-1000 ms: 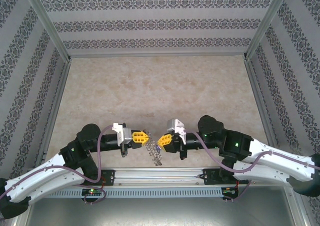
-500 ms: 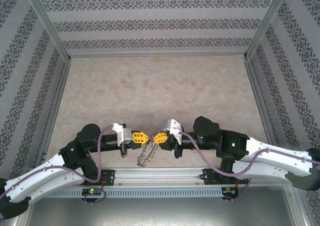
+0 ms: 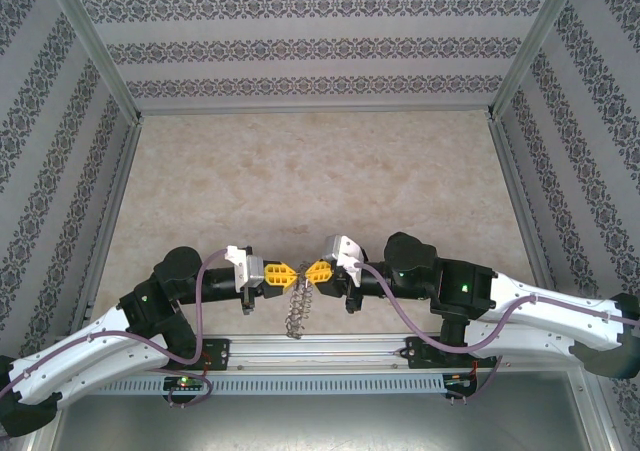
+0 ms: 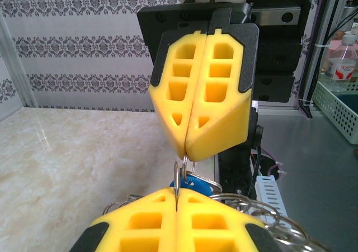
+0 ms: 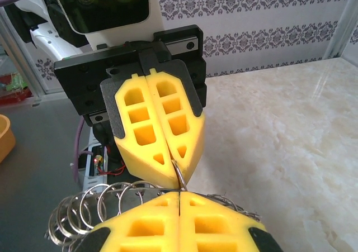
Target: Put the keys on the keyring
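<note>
**Two shut hands meet tip to tip, keyring dangling beneath**

The left hand (image 3: 290,272) is closed tight, its yellow pads pressed flat together. A thin loop of wire stands up out of the seam at their tips. Facing it nose to nose, the right hand (image 3: 313,271) is clamped just as tight, and a fine wire runs into the point of its pads too. The left hand looks to have the keyring (image 3: 296,309) pinched by its fringe, and the two sets of tips are all but touching.

Seen from the left wrist, a blue-capped key (image 4: 190,184) sits just beyond the left pads and directly under the right hand's tips. The right hand holds this key by its small wire ring. The ring's wire loops (image 5: 84,207) fan out to both sides beneath the hands.

From above, the keyring hangs down from the meeting tips as a narrow, edge-on strip, held in the air at the near edge of the pale marbled tabletop (image 3: 320,171), close to the metal rail (image 3: 320,349). Patterned walls (image 3: 320,46) close in the tabletop on three sides.
</note>
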Motion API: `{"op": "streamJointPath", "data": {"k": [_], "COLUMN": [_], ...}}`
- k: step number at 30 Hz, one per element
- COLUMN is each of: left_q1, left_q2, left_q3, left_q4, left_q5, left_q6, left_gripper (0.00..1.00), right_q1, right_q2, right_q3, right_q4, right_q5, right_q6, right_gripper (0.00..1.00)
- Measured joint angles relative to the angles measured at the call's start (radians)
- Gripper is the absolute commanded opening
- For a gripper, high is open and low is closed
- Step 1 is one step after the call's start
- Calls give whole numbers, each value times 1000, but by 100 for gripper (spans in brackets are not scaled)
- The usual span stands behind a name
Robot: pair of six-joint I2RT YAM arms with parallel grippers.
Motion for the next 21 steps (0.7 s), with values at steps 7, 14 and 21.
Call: {"op": "streamJointPath", "data": {"k": [7, 14, 21], "left_q1": [0, 0, 0], "left_q2": [1, 3, 3], "left_q3": [0, 0, 0], "left_q4": [0, 0, 0], "left_q5": [1, 0, -3], "left_q6": [0, 0, 0], "left_gripper": [0, 0, 0], "right_q1": [0, 0, 2], "right_q2": [3, 3, 3], "right_q3": [1, 2, 2], "right_q4": [8, 11, 9], "right_q5": [7, 19, 49], "right_q6": [0, -4, -4], "right_gripper": [0, 0, 0]}}
